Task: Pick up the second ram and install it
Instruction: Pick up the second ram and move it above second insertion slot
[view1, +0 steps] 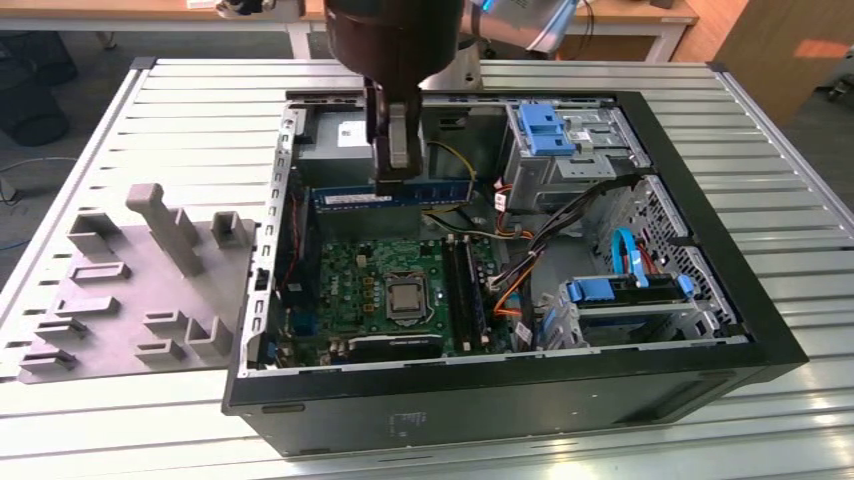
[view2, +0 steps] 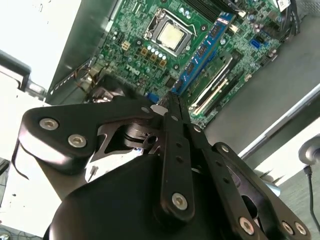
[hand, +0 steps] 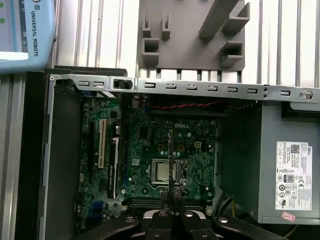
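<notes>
Gripper (view1: 394, 186) hangs above the open PC case (view1: 534, 405), claw pinched tight on the ram (view1: 441, 191) at about mid-length. Ram is level and up in the air over the middle of the motherboard (view1: 387, 280), long side running across the exterior view. It is not seated: the slots (view1: 461, 290) lie below and nearer the camera, running crosswise to it. In the first wrist view the ram shows edge-on between the fingertips. Grey tray (view1: 120, 300) sits on the slatted table (view1: 747, 120), at the exterior view's left of the case.
</notes>
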